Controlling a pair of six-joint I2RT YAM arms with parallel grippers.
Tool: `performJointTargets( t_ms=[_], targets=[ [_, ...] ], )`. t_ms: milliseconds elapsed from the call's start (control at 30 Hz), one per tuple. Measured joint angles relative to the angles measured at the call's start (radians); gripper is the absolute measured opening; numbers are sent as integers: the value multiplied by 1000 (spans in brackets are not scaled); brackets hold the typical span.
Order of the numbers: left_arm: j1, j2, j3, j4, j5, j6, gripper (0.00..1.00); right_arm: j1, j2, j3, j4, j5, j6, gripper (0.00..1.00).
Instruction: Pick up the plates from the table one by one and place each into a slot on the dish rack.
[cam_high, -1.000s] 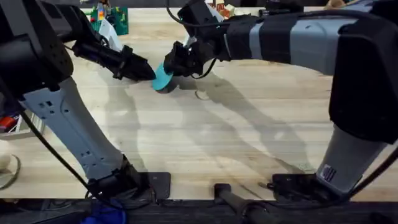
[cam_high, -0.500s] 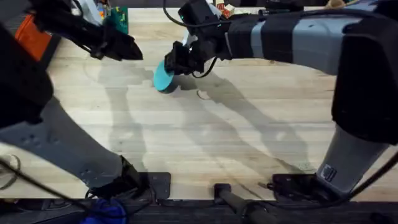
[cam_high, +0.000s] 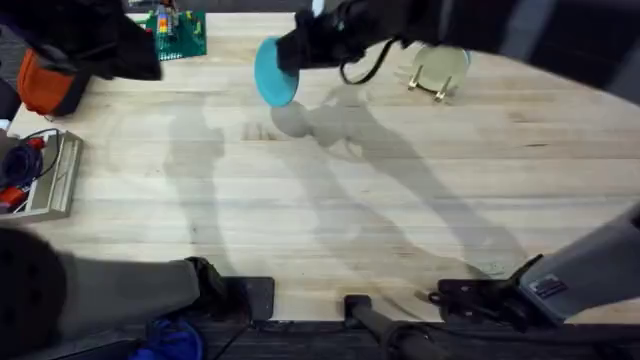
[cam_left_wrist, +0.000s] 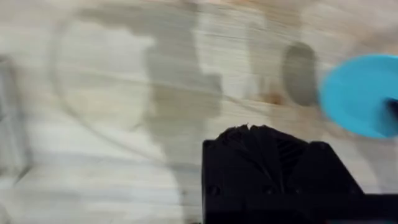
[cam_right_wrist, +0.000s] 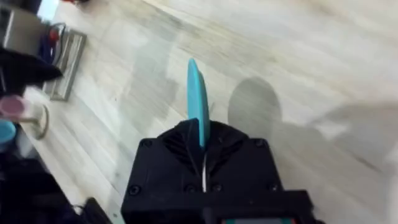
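Note:
A bright cyan-blue plate (cam_high: 271, 72) hangs tilted above the table (cam_high: 330, 230), casting a shadow on the wood beneath it. My right gripper (cam_high: 292, 52) is shut on its rim. In the right wrist view the plate (cam_right_wrist: 198, 99) stands edge-on between the black fingers. The dish rack (cam_high: 438, 72) sits at the far right of the plate and holds one pale plate upright. My left gripper (cam_left_wrist: 249, 132) is shut on nothing, off to the left of the cyan plate (cam_left_wrist: 360, 93). In the overhead view the left arm (cam_high: 95, 45) is a dark blur at the far left.
A green building-brick baseplate (cam_high: 178, 32) lies at the far left edge. An open box of cables (cam_high: 45, 178) and tools sits by the table's left side, with an orange object (cam_high: 42, 82) behind it. The arms' base mounts line the front edge.
My right gripper has lifted the cyan plate off the table and carried it away from me. The left gripper has moved away from the plate's side and drawn back to the far left.

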Motion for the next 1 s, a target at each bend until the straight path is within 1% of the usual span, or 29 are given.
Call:
performJointTargets(
  t_ms=[33,67,200,333,367,433,500,567,600,633,667,800,1000],
  targets=[
    [0,-70,0,-7,-91,-44,41,-21,-64,0,-30,0,-111,32],
    [0,-87,0,-10,-110,-53,41,-29,-83,0,-35,0,-144,32],
    [0,-123,0,-27,-150,-74,41,-69,-160,0,-48,0,-275,32],
    [0,-122,0,-43,-165,-82,41,-109,-222,2,-71,1,-375,31],
    [0,-122,0,-45,-166,-83,54,-119,-237,4,-84,1,-402,31],
    [0,-122,0,-46,-168,-85,178,-135,-262,5,-112,3,-455,31],
    [0,-122,0,-49,-171,-86,484,-152,-285,6,-140,4,-502,32],
    [0,-122,0,-48,-175,-88,760,-169,-304,6,-160,4,-541,32],
    [0,-122,0,-48,-177,-91,931,-179,-311,6,-165,4,-558,32],
    [0,-122,0,-48,-177,-94,971,-190,-317,6,-167,4,-571,32],
    [0,-122,0,-48,-178,-94,988,-203,-321,6,-167,4,-583,32],
    [0,-122,0,-48,-181,-94,995,-293,-327,7,-166,5,-630,32],
    [0,-122,0,-48,-181,-94,995,-337,-343,7,-165,7,-694,32]
  ],
)
